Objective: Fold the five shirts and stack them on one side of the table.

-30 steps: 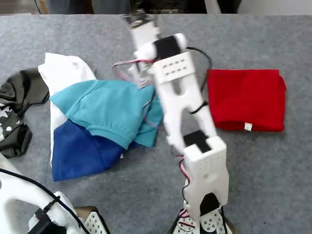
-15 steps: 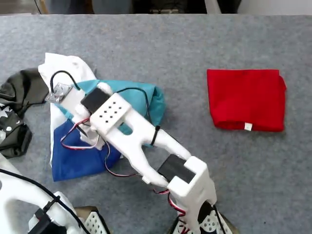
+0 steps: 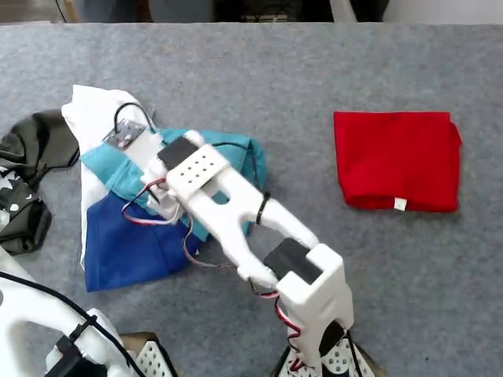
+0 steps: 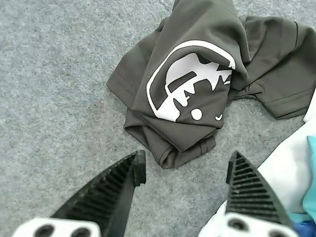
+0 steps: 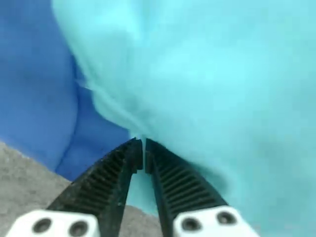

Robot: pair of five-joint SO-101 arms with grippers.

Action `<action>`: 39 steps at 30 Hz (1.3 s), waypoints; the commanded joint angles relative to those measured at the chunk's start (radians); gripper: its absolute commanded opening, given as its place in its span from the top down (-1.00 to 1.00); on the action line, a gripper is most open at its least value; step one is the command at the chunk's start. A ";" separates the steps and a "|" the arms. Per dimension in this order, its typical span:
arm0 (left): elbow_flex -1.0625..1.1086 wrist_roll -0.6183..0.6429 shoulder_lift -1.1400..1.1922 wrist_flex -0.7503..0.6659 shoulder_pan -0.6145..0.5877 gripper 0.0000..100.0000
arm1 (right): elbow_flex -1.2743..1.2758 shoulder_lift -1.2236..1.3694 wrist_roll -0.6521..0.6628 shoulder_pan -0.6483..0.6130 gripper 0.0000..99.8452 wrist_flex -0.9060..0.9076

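A teal shirt (image 3: 240, 161) lies crumpled over a blue shirt (image 3: 126, 247) and a white shirt (image 3: 98, 114) at the table's left. My right arm (image 3: 196, 169) stretches across this pile. My right gripper (image 5: 143, 144) is shut on an edge fold of the teal shirt (image 5: 207, 74), beside the blue shirt (image 5: 34, 74). A dark grey shirt (image 4: 197, 84) with a white print lies bunched at the far left (image 3: 31, 157). My left gripper (image 4: 185, 165) hangs open above the grey table, just short of it. A folded red shirt (image 3: 397, 161) lies at the right.
The grey felt table (image 3: 314, 71) is bare along the back and between the pile and the red shirt. My left arm's base (image 3: 47, 330) fills the near left corner. The white shirt's edge (image 4: 291, 168) lies beside the dark one.
My right arm swung from the table's far middle down and left onto the shirt pile, then shifted slightly back. The teal shirt is more bunched. The left arm stayed still.
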 commanded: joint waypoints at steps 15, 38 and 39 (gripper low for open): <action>-0.007 -0.008 -0.012 -0.014 0.002 0.44 | -0.868 -0.053 0.005 0.227 0.97 0.373; -0.005 -0.008 -0.012 -0.009 -0.005 0.44 | -0.130 0.047 0.161 -0.063 0.84 0.055; -0.005 -0.008 -0.012 -0.009 -0.005 0.44 | -0.140 0.047 0.161 -0.048 0.97 0.057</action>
